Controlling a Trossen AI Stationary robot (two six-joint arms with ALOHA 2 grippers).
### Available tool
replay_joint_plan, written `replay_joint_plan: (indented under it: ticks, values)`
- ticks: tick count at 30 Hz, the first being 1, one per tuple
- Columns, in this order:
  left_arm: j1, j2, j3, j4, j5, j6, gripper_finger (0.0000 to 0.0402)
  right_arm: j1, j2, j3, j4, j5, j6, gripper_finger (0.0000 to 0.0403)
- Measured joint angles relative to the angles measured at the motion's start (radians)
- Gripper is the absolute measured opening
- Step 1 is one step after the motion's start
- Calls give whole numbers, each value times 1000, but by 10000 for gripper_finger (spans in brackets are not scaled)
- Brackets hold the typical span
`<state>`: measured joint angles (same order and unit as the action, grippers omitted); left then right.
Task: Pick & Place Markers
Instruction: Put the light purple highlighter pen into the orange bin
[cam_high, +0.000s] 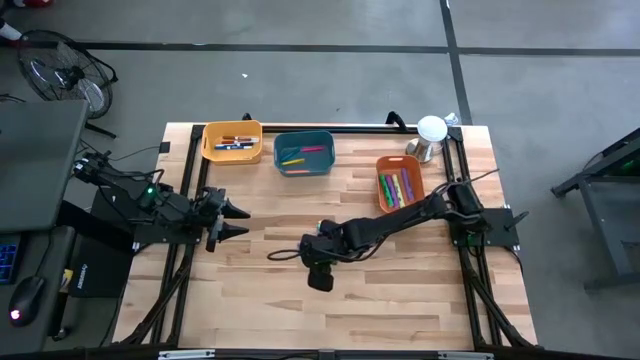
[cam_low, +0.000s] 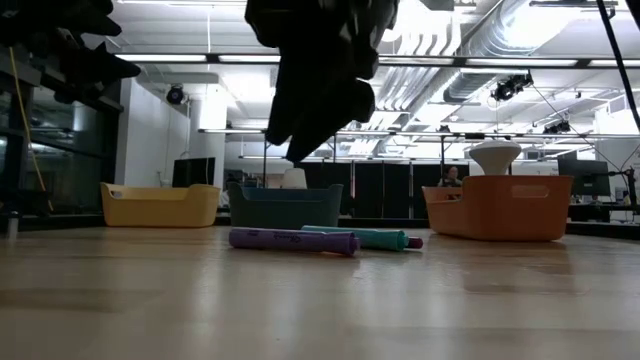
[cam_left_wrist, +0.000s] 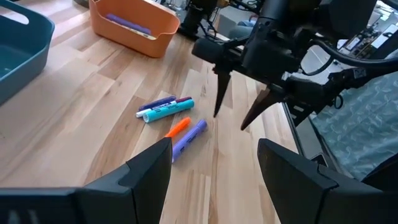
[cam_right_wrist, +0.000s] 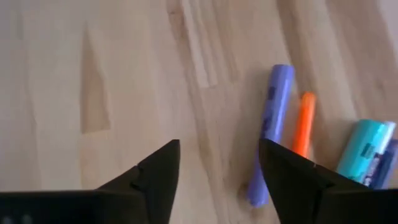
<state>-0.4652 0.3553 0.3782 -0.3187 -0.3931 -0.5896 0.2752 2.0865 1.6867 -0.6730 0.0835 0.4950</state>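
Hovering half open, the right gripper (cam_right_wrist: 219, 163) overlooks a purple marker (cam_right_wrist: 268, 127) lying parallel to an orange marker (cam_right_wrist: 302, 124); left gripper (cam_high: 234, 221) open.

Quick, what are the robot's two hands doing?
Left gripper: open, holding nothing.
Right gripper: open, empty, above the markers.

Bin contents stay hidden behind the walls in the low view; teal marker (cam_right_wrist: 365, 151) cut off at the right wrist frame's edge.

Three bins (cam_high: 232, 141) — five loose markers (cam_left_wrist: 186, 138) on table.
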Motion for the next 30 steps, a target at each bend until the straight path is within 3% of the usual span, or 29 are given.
replay_joint_plan:
  ticks: [9, 21, 30]
  values:
    - [0, 0, 0, -29, -2, -9, 232, 0, 1, 0, 3, 150, -2, 231]
    - [0, 0, 0, -48, -2, -18, 232, 0, 88, -1, 34, 142, 44, 230]
    - [0, 0, 0, -52, -3, -18, 232, -1, 128, -1, 53, 133, 55, 206]
